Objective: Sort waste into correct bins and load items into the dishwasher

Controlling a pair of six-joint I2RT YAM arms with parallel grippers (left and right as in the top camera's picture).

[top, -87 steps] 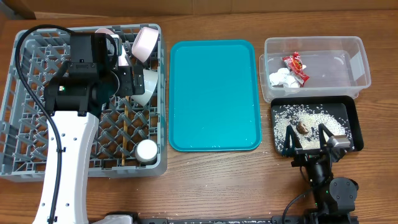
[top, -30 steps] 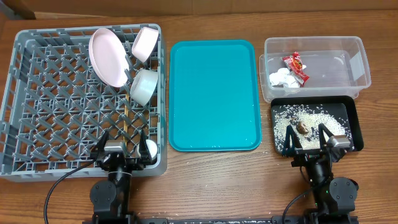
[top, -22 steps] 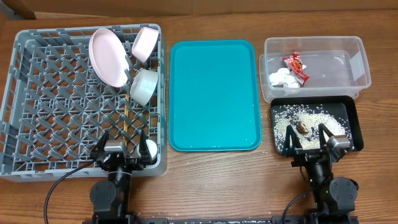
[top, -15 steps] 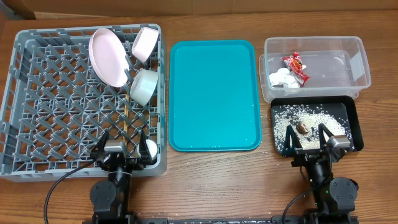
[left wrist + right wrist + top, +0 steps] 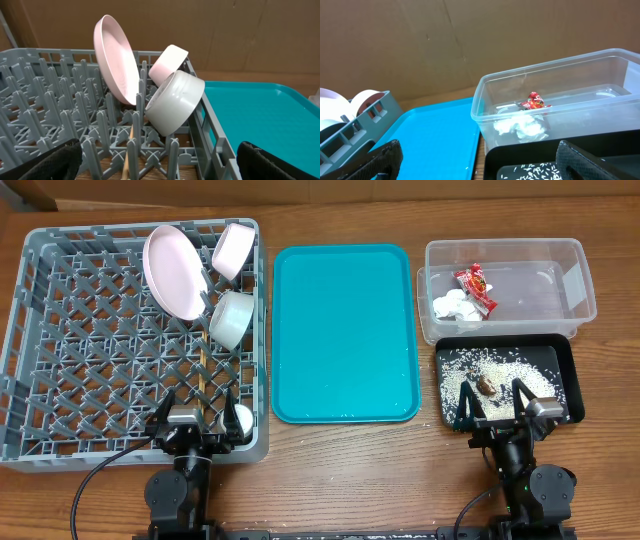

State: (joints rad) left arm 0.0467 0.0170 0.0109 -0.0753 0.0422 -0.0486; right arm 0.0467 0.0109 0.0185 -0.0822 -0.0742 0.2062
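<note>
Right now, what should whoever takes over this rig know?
Left gripper: open, empty, parked at the rack's near edge.
Right gripper: open, empty, at the black tray's near edge.
In the rack: plate, pink bowl, grey bowl, chopsticks, cup.
Tub: wrapper, tissue.
Black tray: rice, scrap.
Done: sorting and loading, by the look of it.
Left: check the teal tray's near edge for stray grains; too small to tell.
</note>
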